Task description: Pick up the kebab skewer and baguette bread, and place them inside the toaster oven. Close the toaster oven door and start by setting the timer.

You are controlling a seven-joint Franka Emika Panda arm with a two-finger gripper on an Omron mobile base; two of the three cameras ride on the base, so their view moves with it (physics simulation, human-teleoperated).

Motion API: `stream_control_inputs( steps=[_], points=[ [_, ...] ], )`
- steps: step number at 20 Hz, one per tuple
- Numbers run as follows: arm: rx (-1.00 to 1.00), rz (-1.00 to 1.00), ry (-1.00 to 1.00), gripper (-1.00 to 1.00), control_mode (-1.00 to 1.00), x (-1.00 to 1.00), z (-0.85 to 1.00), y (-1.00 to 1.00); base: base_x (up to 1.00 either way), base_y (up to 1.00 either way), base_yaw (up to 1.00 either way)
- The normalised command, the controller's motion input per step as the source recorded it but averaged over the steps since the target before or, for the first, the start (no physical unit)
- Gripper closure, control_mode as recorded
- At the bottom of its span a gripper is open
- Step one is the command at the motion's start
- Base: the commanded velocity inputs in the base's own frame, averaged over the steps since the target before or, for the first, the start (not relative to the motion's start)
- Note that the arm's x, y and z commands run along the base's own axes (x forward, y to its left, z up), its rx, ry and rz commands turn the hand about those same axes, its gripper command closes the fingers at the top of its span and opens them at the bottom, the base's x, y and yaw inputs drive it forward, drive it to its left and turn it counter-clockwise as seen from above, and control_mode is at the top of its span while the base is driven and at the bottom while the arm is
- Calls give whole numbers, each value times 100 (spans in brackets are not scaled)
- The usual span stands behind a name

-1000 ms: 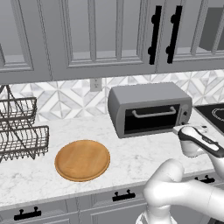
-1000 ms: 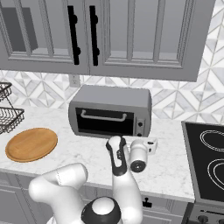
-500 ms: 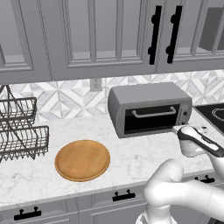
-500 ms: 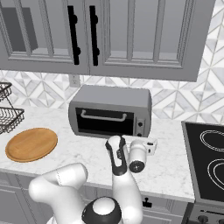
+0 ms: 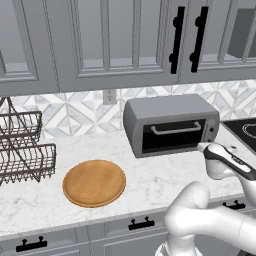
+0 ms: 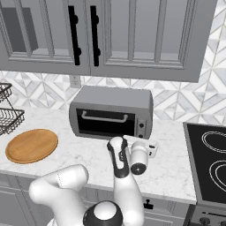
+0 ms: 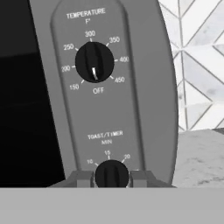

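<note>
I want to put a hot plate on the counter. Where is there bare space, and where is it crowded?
Free marble lies between the round wooden board and the grey toaster oven, and along the counter's front edge. It is crowded at the oven's right end, where the gripper is closed on the lower black timer knob. The dark wire rack fills the far left.

Grey toaster oven on the counter, black door closed.

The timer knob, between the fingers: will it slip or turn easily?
The timer knob looks small, smooth and round, so the gripper shut on it may slip. Its raised centre ridge probably gives the fingers purchase. The toaster oven looks wide and heavy, likely staying put.
</note>
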Motion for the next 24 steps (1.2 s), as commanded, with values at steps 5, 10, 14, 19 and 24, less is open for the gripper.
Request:
stream_control_inputs(
  steps=[5,10,14,19,24],
  points=[
    [18,0,0,100,-100,0,0,0,0,0,0],
    [16,0,0,100,-100,0,0,0,0,0,0],
    [16,0,0,100,-100,0,0,0,0,0,0],
    [16,0,0,100,-100,0,0,0,0,0,0],
    [16,0,0,100,-100,0,0,0,0,0,0]
  ],
)
